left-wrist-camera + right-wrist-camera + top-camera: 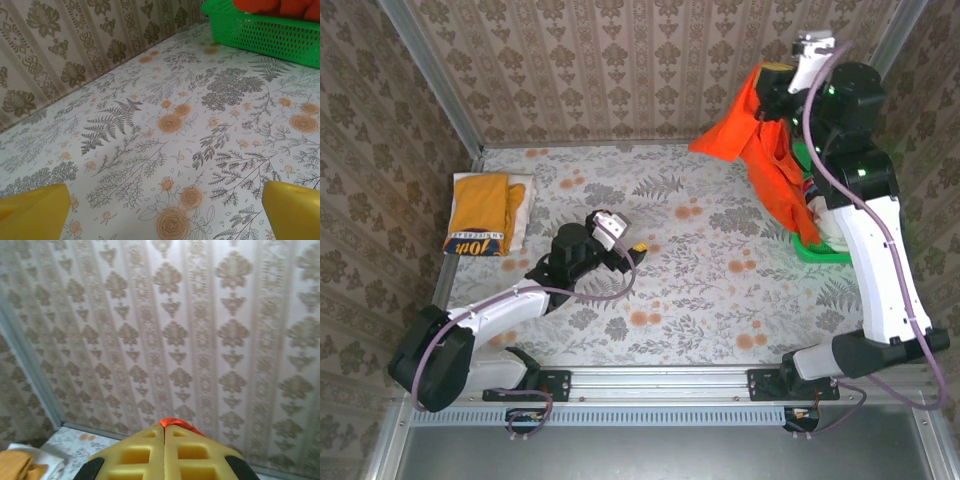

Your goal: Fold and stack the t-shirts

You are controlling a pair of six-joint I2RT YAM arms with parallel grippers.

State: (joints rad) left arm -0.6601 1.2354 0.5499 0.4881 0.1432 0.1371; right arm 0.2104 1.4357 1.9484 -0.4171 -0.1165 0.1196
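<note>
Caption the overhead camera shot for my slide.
Right gripper holds the orange-red t-shirt above the green basket; left gripper open over the table; mustard t-shirt folded at left.

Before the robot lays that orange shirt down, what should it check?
1. Right gripper shut on orange t-shirt: ok.
2. Shirt's lower end clear of green basket: cannot tell; orange cloth shows at its rim.
3. Left gripper open, ready to help: ok.
4. Room on table between the arms for spreading: ok.
5. Folded yellow t-shirt out of the way, far left: ok.
</note>
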